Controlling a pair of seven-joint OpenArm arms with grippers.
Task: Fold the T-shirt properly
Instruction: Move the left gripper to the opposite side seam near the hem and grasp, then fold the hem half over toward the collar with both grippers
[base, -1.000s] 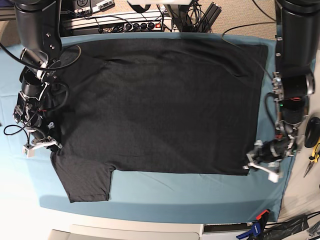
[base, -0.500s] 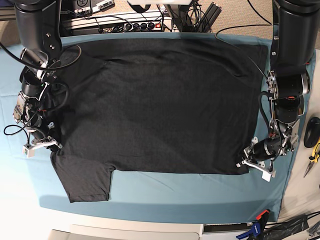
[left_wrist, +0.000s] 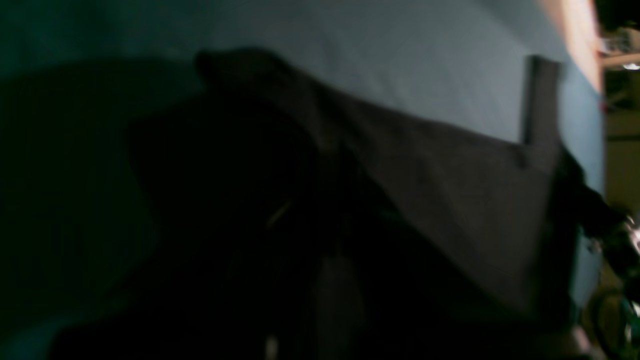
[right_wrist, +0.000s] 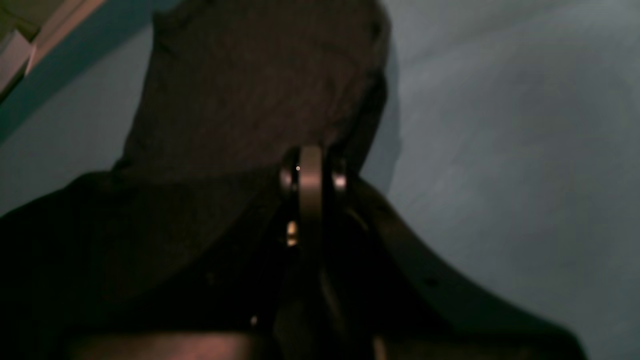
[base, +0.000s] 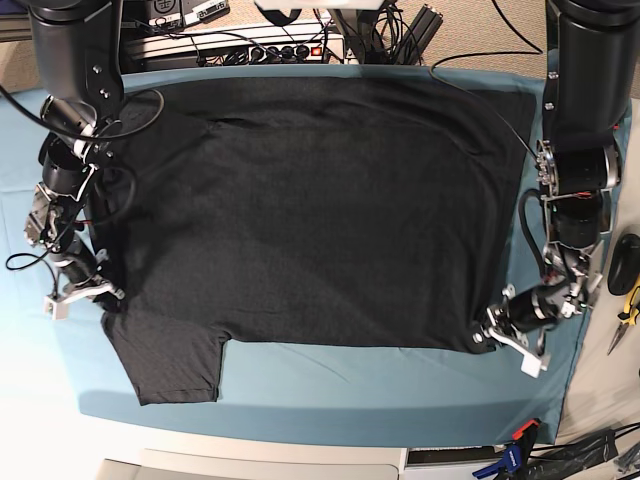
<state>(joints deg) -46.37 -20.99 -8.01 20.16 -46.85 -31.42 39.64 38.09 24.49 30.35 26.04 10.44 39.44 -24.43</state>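
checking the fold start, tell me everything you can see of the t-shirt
The T-shirt is dark charcoal, cotton-looking, spread flat and nearly smooth on the teal sheet, no print showing. One short sleeve juts toward the near edge. The left pincer is shut on the near hem corner; the right pincer is shut on the shirt's edge by the sleeve.

The base view looks straight down from high above the whole counter (base: 300, 410), while both wrist views sit low and close, blurred, sharing with it the T-shirt (base: 320, 210) edges on the teal sheet (base: 330, 385).
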